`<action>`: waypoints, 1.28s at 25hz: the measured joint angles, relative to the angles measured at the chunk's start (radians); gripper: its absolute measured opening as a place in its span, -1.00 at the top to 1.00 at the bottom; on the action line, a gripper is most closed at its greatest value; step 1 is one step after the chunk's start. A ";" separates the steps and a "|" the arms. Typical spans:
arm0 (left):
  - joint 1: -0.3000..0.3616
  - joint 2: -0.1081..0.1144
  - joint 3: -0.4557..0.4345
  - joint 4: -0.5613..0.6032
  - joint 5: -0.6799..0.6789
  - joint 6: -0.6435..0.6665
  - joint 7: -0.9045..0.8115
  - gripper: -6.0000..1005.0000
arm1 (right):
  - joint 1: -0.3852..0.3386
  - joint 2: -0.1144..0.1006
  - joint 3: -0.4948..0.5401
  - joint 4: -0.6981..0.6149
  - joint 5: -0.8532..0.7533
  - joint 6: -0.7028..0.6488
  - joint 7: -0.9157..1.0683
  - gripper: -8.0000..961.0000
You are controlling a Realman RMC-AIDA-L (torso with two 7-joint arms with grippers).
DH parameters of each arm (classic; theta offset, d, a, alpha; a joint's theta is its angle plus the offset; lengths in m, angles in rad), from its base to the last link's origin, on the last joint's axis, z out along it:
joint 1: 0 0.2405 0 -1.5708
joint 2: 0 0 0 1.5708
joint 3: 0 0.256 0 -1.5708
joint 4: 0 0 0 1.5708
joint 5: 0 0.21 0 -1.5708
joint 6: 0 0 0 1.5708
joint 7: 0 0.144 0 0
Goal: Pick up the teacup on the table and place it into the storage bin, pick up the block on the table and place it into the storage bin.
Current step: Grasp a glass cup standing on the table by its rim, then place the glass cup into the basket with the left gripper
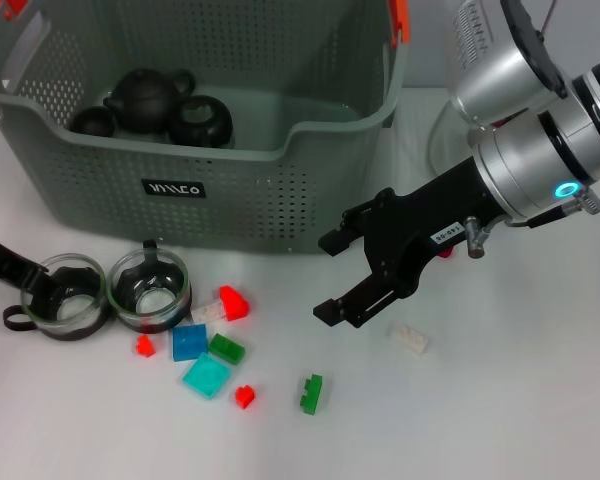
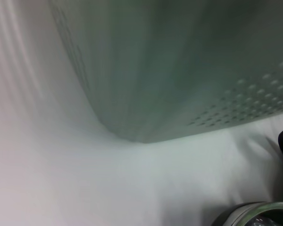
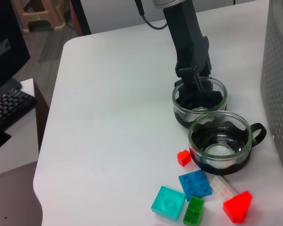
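Observation:
Two glass teacups with dark insides stand side by side before the storage bin (image 1: pixel 230 190). My left gripper (image 1: pixel 38 290) reaches in from the left and is closing on the rim of the outer teacup (image 1: pixel 75 305), which rests on the table. In the right wrist view one finger dips inside that teacup (image 3: pixel 212 101). The other teacup (image 1: pixel 152 290) stands free. Several small blocks lie below the cups, among them a red block (image 1: pixel 233 302) and a blue block (image 1: pixel 189 342). My right gripper (image 1: pixel 330 277) hangs open and empty to their right.
A black teapot (image 1: pixel 145 98) and dark cups lie inside the bin. A green block (image 1: pixel 311 393) and a white block (image 1: pixel 411 340) lie apart near my right gripper. A glass pitcher (image 1: pixel 450 140) stands behind the right arm. The table's edge (image 3: pixel 52 117) shows beyond the cups.

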 joint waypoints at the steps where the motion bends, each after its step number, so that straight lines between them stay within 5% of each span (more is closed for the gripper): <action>1: 0.000 0.001 0.000 0.002 0.000 0.000 0.000 -0.15 | -0.001 0.000 0.001 0.000 0.001 -0.001 0.000 -0.97; 11: -0.011 0.001 0.010 0.027 0.009 0.002 0.008 0.71 | -0.005 0.002 0.003 -0.007 0.002 -0.005 0.000 -0.97; 19: -0.012 0.002 0.008 0.009 0.002 0.028 0.010 0.89 | -0.008 0.002 0.005 -0.009 0.002 -0.006 0.000 -0.96; 25: 0.011 0.003 -0.041 -0.151 -0.051 0.211 0.040 0.89 | -0.009 0.000 0.021 -0.009 0.004 -0.006 -0.005 -0.97; 30: 0.011 0.035 -0.169 -0.239 -0.146 0.416 0.085 0.89 | -0.009 -0.003 0.024 -0.008 0.027 -0.013 -0.018 -0.97; 32: 0.005 0.069 -0.225 -0.242 -0.234 0.499 0.091 0.89 | -0.009 -0.005 0.030 -0.009 0.031 -0.019 -0.022 -0.97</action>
